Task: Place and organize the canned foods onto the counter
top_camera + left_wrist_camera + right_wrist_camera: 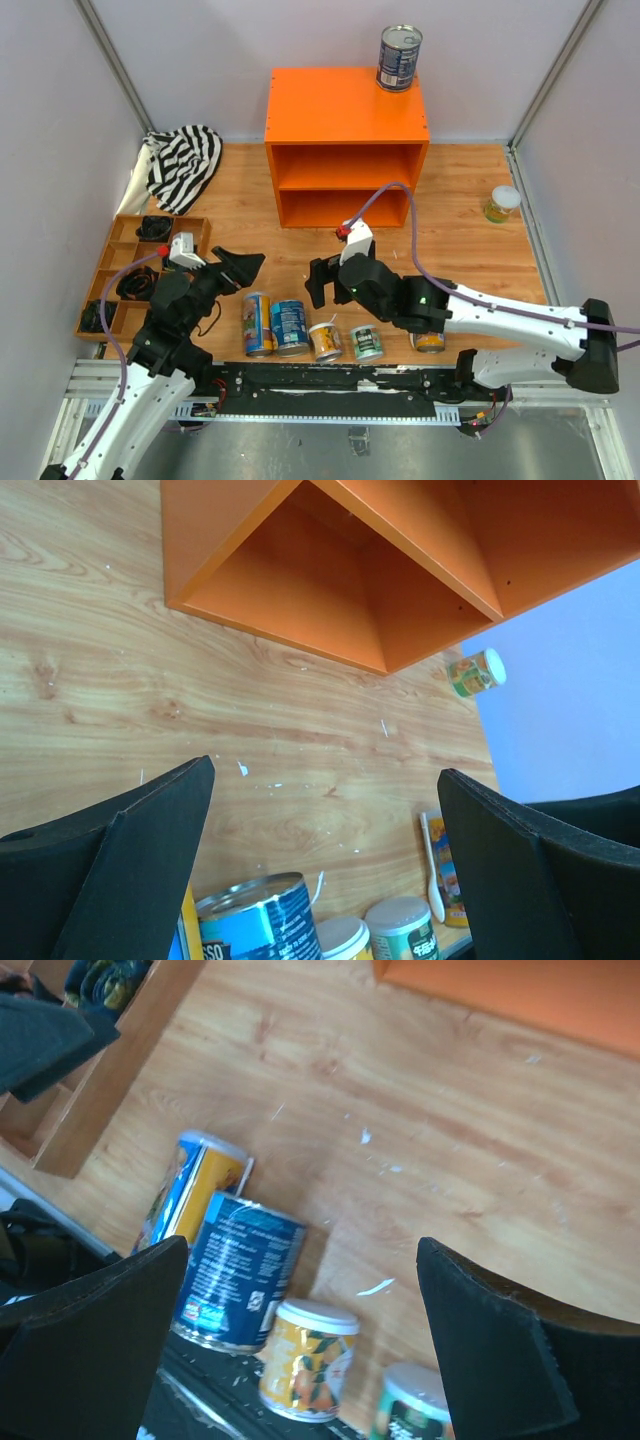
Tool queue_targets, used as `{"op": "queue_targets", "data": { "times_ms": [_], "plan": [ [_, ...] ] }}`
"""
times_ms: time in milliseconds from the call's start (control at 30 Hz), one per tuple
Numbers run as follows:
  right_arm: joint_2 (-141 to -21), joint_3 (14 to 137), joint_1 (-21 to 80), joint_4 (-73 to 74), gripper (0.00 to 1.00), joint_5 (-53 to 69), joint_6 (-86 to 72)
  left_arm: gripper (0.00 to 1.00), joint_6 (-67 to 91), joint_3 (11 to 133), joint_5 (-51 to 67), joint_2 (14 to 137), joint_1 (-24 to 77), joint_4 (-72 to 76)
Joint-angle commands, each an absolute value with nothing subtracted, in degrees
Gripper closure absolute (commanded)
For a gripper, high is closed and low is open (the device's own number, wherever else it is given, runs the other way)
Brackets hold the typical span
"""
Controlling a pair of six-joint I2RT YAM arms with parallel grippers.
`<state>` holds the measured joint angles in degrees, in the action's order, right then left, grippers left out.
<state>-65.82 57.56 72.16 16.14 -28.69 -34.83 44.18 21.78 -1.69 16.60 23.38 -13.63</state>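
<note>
The orange counter [345, 120] [330, 570] stands at the back, with one wide blue can [399, 58] on its top right corner. A row stands at the table's near edge: a tall yellow-and-blue can [257, 323] [195, 1190], a wide blue can [290, 327] [262, 920] [240, 1270], a small yellow can [325, 341] [305, 1358] and a small green can [366, 342] [415, 1410]. Another yellow can [428, 341] shows partly under the right arm. A small can [502, 204] [475, 672] stands far right. My left gripper [243, 270] [325, 770] and right gripper [322, 280] [302, 1245] hover open and empty above the row.
A brown compartment tray [95, 290] [110, 1070] with dark items lies at the left. A striped cloth [185, 160] is bunched in the back left corner. Grey walls close in the left, back and right sides.
</note>
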Motion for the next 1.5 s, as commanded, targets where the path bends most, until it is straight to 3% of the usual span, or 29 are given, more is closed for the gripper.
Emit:
{"op": "queue_targets", "data": {
  "times_ms": [0, 233, 800, 1467],
  "plan": [
    [-70.8, 59.39, 74.17, 17.94, 0.02, -26.25, -46.77, 0.02, 45.56, 20.93, -1.93, 15.26, 23.67, -14.09],
    [-81.3, 68.04, 74.86, 28.6, 0.01, -26.95, -57.35, 0.02, 45.93, 20.85, -2.17, 13.32, 23.64, -14.36],
    [-100.17, 79.97, 74.88, 34.1, 0.01, -18.26, -62.72, 0.02, 45.73, 23.51, -4.47, 7.32, 23.65, -18.05],
    [-107.93, 83.37, 73.79, 36.74, 0.02, -17.91, -61.64, 0.02, 45.6, 24.21, -3.78, 6.11, 23.64, -18.48]
  ]
}}
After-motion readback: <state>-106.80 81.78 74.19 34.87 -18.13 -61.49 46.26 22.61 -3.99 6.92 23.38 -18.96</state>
